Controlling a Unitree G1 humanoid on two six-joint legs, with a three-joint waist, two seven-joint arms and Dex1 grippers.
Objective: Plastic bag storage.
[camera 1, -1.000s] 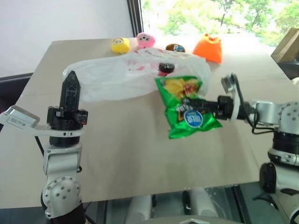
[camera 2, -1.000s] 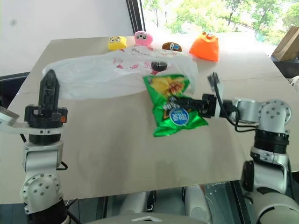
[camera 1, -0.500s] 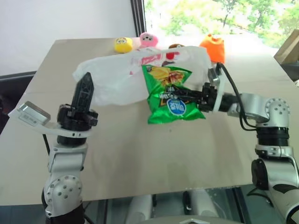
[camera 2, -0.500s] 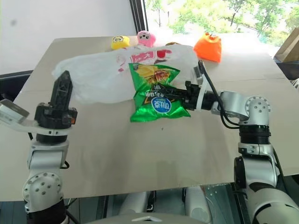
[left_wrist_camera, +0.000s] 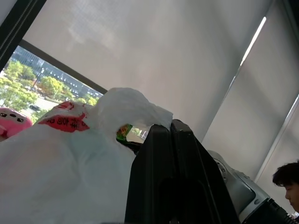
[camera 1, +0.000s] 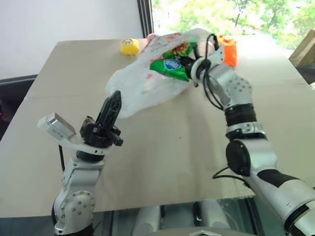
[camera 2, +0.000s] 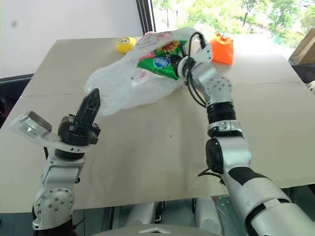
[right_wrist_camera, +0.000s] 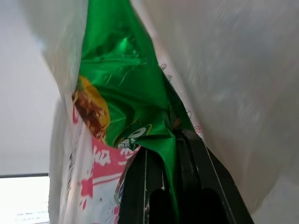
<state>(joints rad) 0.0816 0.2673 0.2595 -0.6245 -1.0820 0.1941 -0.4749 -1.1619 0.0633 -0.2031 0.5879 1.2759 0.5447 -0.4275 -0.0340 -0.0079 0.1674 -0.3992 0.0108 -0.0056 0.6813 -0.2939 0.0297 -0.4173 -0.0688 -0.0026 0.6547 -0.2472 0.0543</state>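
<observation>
Tan bench (camera 1: 162, 162) carries everything. Plastic bag (camera 1: 142, 86), white with red print, lies crumpled on the far middle of the bench, its far end lifted open. Right tool (camera 1: 189, 61) reaches into that open end, fingers clamped on a green snack packet (camera 1: 170, 66) sitting partly inside the bag. Left tool (camera 1: 112, 104) is raised over the near left of the bench, fingers together, empty, just near of the bag. Orange toy (camera 1: 229, 49), yellow toy (camera 1: 129, 46) and a pink toy (camera 1: 150, 37) sit along the far edge.
</observation>
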